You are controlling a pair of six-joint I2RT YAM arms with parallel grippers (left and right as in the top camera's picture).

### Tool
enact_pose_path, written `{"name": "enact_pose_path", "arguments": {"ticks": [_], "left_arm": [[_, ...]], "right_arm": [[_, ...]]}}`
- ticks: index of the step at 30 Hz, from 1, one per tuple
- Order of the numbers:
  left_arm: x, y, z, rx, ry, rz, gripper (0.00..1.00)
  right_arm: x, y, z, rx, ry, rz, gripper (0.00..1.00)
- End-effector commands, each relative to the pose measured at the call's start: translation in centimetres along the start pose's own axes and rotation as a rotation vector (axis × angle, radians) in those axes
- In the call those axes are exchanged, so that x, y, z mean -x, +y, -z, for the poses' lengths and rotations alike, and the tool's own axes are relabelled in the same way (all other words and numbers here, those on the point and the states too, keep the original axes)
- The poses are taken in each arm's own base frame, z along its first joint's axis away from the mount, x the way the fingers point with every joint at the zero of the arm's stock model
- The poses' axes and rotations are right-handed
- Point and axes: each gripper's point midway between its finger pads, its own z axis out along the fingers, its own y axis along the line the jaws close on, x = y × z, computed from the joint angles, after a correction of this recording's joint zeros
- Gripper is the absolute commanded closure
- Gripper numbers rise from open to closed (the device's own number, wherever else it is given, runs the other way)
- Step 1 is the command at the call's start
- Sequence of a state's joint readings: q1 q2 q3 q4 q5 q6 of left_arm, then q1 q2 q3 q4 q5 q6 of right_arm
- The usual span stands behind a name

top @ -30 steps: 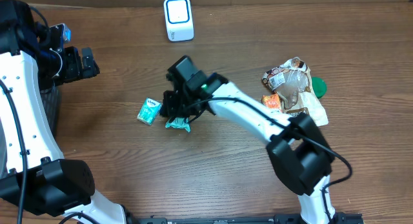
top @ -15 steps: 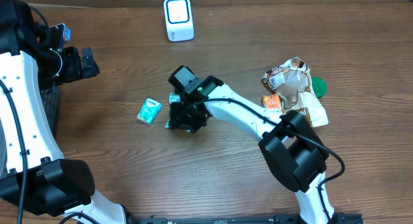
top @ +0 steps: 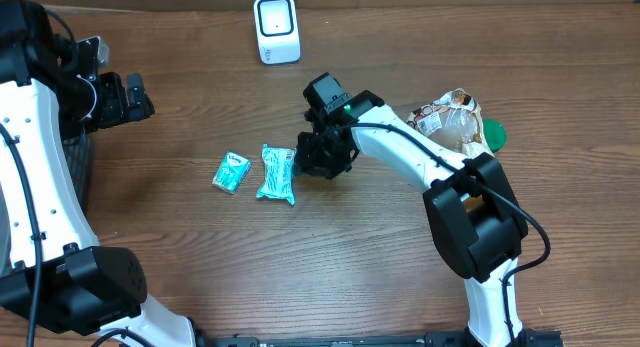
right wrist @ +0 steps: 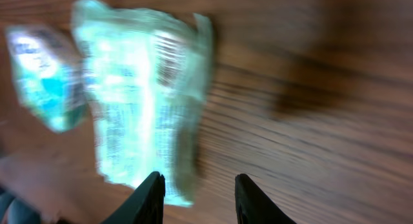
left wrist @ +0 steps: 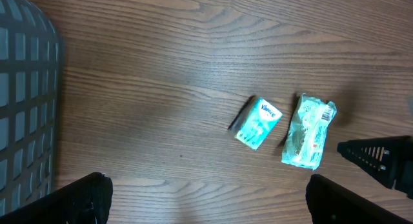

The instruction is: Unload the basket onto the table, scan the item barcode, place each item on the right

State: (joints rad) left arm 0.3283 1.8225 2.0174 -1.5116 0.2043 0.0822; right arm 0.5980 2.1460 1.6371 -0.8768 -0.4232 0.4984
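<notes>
The item, a flat teal tissue packet [top: 276, 174] [left wrist: 308, 132] [right wrist: 142, 101], lies on the wooden table with its printed side up. My right gripper [top: 320, 159] [right wrist: 200, 192] hovers just right of it, jaws apart with bare wood between them and the packet's edge beside the left finger [right wrist: 151, 195]. A small teal Kleenex pack [top: 231, 172] [left wrist: 258, 122] [right wrist: 45, 75] rests left of the packet. The white scanner [top: 276, 29] stands at the back of the table. My left gripper [top: 125, 97] [left wrist: 206, 198] is wide open at the far left, holding nothing.
A pile of snack bags and a green lid [top: 455, 137] sits at the right, behind the right arm. A dark mesh basket [top: 80, 167] [left wrist: 26, 88] stands at the left edge, under the left arm.
The right gripper was above the teal packet, which lies flat on the table, and moved right and back away from it. The left arm has not moved.
</notes>
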Motion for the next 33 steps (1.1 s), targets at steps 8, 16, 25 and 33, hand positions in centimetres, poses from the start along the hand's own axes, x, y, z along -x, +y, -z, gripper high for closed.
{"name": "enact_pose_path", "arguments": {"ticks": [8, 16, 25, 33], "left_arm": [[0.1, 0.1, 0.3, 0.004, -0.011, -0.014, 0.00], [0.1, 0.1, 0.3, 0.004, -0.011, -0.014, 0.00], [0.1, 0.1, 0.3, 0.004, -0.011, -0.014, 0.00], [0.1, 0.1, 0.3, 0.004, -0.011, -0.014, 0.00]], "right_arm": [[-0.7, 10.1, -2.4, 0.116, -0.142, 0.287, 0.58], [-1.5, 11.0, -4.5, 0.060, -0.199, 0.306, 0.56], [-1.3, 8.2, -6.2, 0.007, -0.152, 0.263, 0.57], [-0.3, 1.7, -4.3, -0.105, -0.072, 0.102, 0.61]]}}
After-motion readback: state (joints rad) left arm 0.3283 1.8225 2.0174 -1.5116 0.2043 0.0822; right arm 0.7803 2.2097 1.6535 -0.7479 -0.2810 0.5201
